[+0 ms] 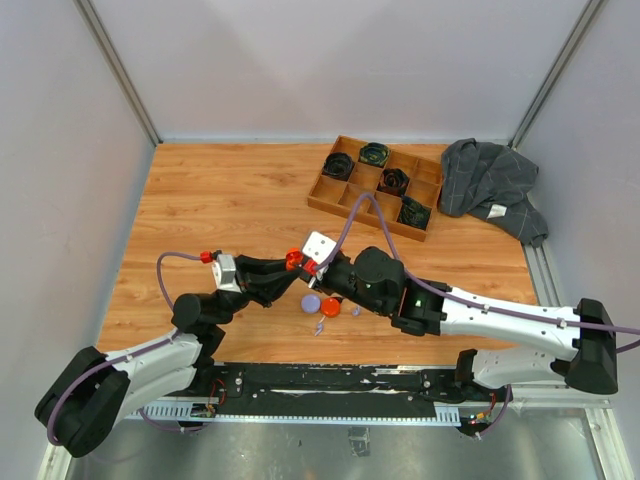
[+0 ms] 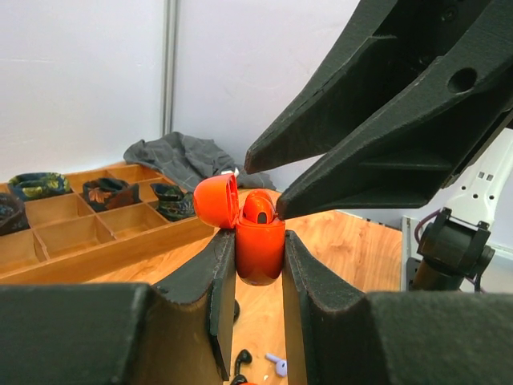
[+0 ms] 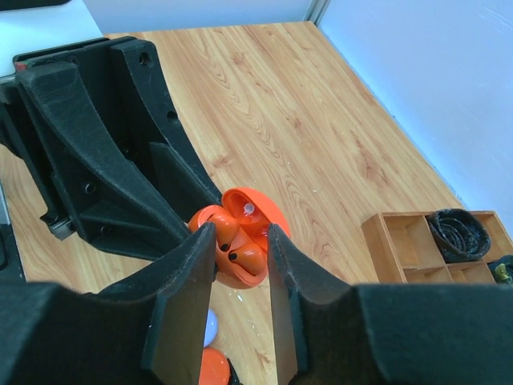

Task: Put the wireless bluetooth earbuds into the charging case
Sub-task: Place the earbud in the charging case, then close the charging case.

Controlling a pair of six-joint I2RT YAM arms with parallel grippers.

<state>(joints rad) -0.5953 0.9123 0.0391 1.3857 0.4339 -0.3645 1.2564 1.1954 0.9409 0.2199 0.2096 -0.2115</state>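
Wood table, L tool clamps orange case

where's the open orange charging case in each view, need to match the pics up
Top external: the orange case sits just left of centre, where both arms meet.
Left wrist: centre, clamped by the left gripper, lid hinged open to the left.
Right wrist: lower centre, seen between the right gripper fingers.
Shared landmark: the wooden compartment tray.

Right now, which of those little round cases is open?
The orange case clamped in the left gripper, held above the table with its lid flipped up. The lilac round case and the other orange one lie flat on it.
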